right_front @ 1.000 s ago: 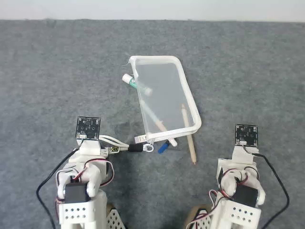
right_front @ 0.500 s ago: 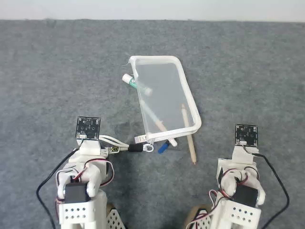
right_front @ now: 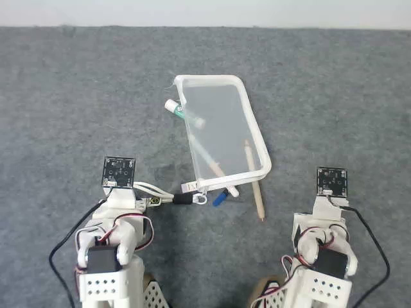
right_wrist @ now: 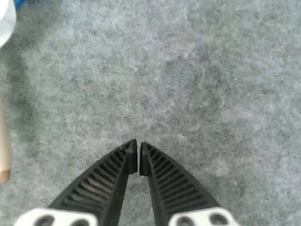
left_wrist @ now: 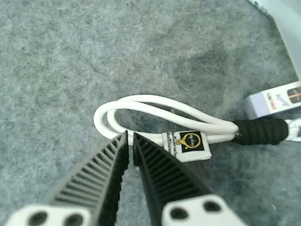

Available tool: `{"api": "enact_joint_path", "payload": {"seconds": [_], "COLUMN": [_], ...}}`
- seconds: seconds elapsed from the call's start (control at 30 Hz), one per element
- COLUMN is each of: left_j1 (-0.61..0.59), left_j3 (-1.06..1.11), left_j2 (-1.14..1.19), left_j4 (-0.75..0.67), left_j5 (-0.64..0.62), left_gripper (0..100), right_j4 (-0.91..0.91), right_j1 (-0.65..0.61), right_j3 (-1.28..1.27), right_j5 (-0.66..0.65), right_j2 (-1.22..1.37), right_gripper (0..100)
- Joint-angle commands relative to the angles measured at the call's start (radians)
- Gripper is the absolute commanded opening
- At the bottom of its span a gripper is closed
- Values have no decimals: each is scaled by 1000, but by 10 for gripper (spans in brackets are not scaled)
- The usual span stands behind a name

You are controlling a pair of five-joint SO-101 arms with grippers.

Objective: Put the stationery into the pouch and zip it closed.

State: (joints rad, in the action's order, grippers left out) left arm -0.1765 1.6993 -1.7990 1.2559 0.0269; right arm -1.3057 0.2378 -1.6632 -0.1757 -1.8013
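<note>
- The left arm (right_front: 110,239) is folded back low over its base, with the wrist aimed forward and down.
- The left gripper (left_wrist: 130,140) has its ribbed jaws drawn together, leaving a thin slit between them. Whether the tips quite touch is hard to tell.
- The right arm (right_front: 324,240) is folded in much the same pose, well apart from the left.
- The right gripper (right_wrist: 138,147) points downward with its jaws closed, the tips meeting with nothing between them.
</note>
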Motion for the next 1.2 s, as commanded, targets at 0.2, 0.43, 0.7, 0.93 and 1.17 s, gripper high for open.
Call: {"api": "enact_joint_path", "payload": {"seconds": [0.2,0.43,0.7,0.93,1.17], "left_j1": [-5,-3,-5,-6,-72], "left_j3": [-15,-15,-15,-15,-16], "left_j2": [-23,-23,-23,-23,-23], "left_j4": [5,5,5,5,-2], "left_j5": [5,8,9,11,11], "left_gripper": [12,12,12,12,12], "right_j4": [-2,-2,-2,-2,-2], "right_j1": [-4,-4,-4,-24,-85], "right_j3": [-20,-20,-20,-20,-20], "right_j5": [-2,-2,-2,-3,-2], "right_j2": [-13,-13,-13,-13,-13], "right_gripper": [6,6,6,6,6]}}
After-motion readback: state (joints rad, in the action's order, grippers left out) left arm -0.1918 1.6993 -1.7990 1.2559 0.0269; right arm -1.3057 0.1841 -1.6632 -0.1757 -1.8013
